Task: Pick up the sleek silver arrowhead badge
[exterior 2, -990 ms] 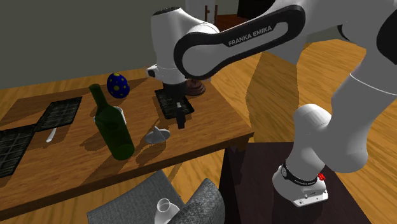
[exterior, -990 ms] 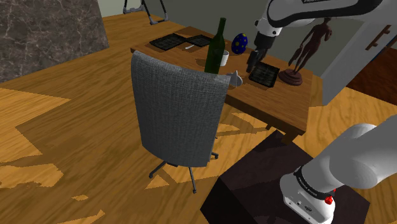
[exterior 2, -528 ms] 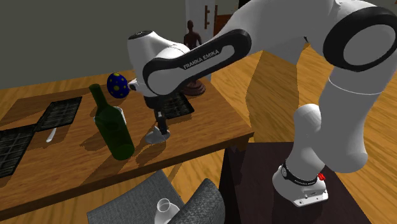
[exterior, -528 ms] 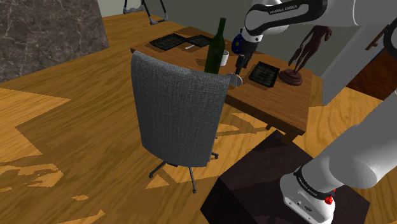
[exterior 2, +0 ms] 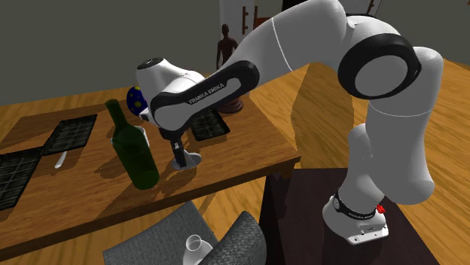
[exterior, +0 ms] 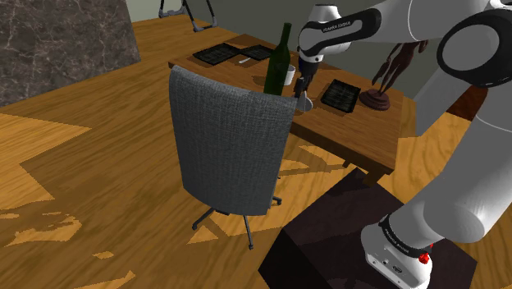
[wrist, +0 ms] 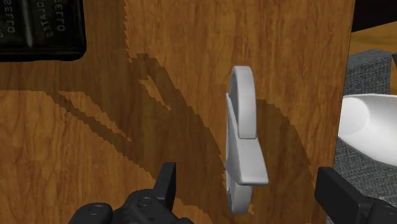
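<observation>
Nearest is the dark stand (exterior: 345, 238), then a grey chair (exterior: 230, 148) pushed up to the tabletop's (exterior: 361, 131) near long edge. Its backrest rises in front of that edge and a white shape (exterior 2: 194, 245) lies on the chair.

Just inside that edge, roughly mid-length, the grey-white badge (wrist: 242, 140) stands upright on its edge on the wood. The gripper (wrist: 248, 181) is low over it and open. Its fingers (wrist: 167, 184) stand apart on either side of the badge and touch neither side (seen in the wrist view).

The badge's long axis runs parallel to the chair-side edge, and the fingers span its short axis. One end is a rounded arc and the other a flat wedge; which one is the tip I cannot tell.

Along that edge the green bottle (exterior 2: 135, 150) stands upright close beside the badge, the tallest thing near the arm. On the badge's other side lies a dark tray (exterior 2: 207, 126), near but apart. Bare wood shows around the badge between the two, and more toward the corner nearest the stand.

Behind the bottle is a white cup (exterior: 290, 75). Farther back is a blue egg (exterior 2: 134, 100) with yellow dots and a brown figurine (exterior: 400, 57) by the far corner. Black trays (exterior: 217, 55) lie at the far end.
</observation>
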Action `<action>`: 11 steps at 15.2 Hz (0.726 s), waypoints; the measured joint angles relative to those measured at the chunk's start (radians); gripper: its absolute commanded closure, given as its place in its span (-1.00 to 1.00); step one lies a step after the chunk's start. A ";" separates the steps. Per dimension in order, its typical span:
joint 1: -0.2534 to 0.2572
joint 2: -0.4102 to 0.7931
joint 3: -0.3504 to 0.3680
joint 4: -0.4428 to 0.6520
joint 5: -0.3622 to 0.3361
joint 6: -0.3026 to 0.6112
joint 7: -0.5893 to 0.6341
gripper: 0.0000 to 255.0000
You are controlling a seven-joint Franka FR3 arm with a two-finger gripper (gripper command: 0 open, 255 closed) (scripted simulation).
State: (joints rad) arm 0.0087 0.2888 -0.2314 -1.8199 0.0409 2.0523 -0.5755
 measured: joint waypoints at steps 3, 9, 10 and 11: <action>-0.002 0.018 0.001 -0.017 0.005 0.035 -0.004 -1.00; -0.003 0.028 0.002 -0.024 0.007 0.052 -0.006 1.00; -0.003 0.028 0.002 -0.024 0.007 0.052 -0.006 1.00; -0.003 0.028 0.002 -0.024 0.007 0.052 -0.006 1.00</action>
State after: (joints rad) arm 0.0055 0.3170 -0.2293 -1.8439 0.0482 2.1047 -0.5813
